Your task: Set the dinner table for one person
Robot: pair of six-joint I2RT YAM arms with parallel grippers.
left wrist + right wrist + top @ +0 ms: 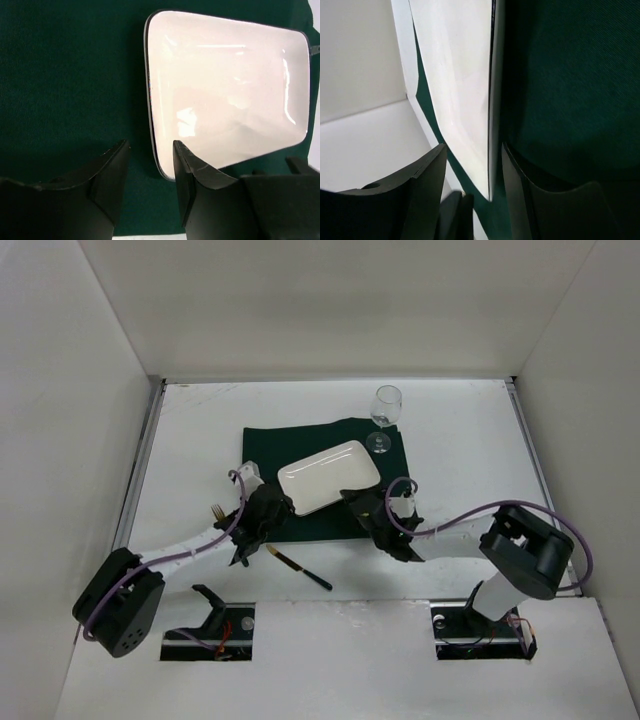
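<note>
My left jaws stand apart and hold nothing. In the left wrist view the near corner of the white rectangular plate (225, 90) sits right at the gap, its dark rim just beside the inner face of one black finger (200, 200). My right jaws are apart as well. The right wrist view shows the plate's rim edge-on in the gap between them, closer to one finger than the other, and I cannot tell whether it touches.

From above, the two sets of jaws flank the plate's near long edge, the left jaws at its left corner and the right jaws at its right corner. The plate lies slightly askew on a dark green cloth (270, 445) spread in the middle of the white table (200, 420).

An empty wine glass (387, 415) stands upright with its foot on the cloth's far right corner, apart from the plate. A gold fork (217, 511) lies on the bare table just left of the cloth, partly hidden behind the left arm (190, 545). A black-handled piece of cutlery with a gold tip (300, 568) lies slantwise on the table in front of the cloth, between the two arms. It is a knife
</note>
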